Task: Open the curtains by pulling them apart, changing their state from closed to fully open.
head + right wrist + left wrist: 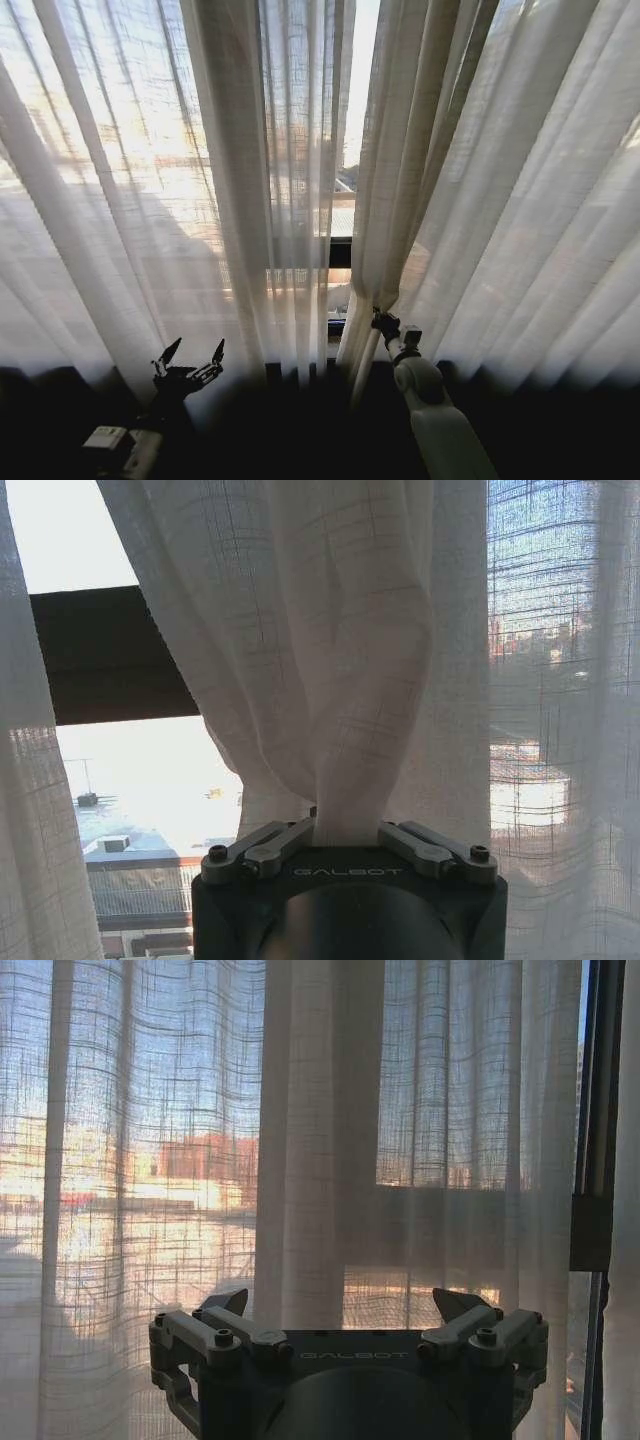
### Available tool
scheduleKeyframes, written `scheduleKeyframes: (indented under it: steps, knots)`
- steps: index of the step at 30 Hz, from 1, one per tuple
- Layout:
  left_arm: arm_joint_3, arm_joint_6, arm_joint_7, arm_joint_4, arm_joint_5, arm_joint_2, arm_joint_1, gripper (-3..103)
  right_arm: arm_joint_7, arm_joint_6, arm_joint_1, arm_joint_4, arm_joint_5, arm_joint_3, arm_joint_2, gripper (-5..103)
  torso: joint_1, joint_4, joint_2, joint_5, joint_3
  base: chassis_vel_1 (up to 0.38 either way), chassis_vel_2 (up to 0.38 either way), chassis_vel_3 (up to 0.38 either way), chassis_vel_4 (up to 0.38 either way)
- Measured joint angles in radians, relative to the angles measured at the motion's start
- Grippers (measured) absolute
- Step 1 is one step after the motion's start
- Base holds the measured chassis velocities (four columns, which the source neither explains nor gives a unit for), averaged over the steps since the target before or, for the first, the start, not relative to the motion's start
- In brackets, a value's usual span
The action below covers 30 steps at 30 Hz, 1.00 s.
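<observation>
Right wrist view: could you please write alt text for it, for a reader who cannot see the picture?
The right pincer is shut on a bunched fold of the right curtain, a sheer off-white panel that gathers down into its grip. Beside the fold, a gap shows a dark window frame bar, bright sky and rooftops outside.

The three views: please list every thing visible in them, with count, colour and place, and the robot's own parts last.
curtains: two, sheer off-white, pleated; one hangs left, one right, with a narrow gap between them at the middle.
window frame bars: several, dark, vertical and horizontal, seen through the gap.
buildings: several, outside, low behind the glass.
left gripper: one, dark, open, low at the left, short of the left curtain.
right gripper: one, on a white arm, shut on the right curtain's bunched inner edge.
</observation>
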Motion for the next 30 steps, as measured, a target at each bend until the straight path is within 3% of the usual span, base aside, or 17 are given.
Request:
scheduleKeyframes:
  steps: [10,30]
  knots:
    - [0.006,-0.002,0.0,-0.001,-0.001,-0.001,-0.002,100,0.0,0.0,0.0,0.009,-0.001,0.007,0.008,0,0.0,-0.0002,0.0,0.0,0.0,-0.248,-0.253,0.241,0.236]
    - [-0.001,-0.021,0.004,-0.006,-0.001,-0.017,0.021,100,0.0,0.001,-0.008,0.016,-0.006,0.03,0.009,0,0.0,-0.0004,0.0,-0.0001,0.0,-0.349,-0.35,0.345,0.352]
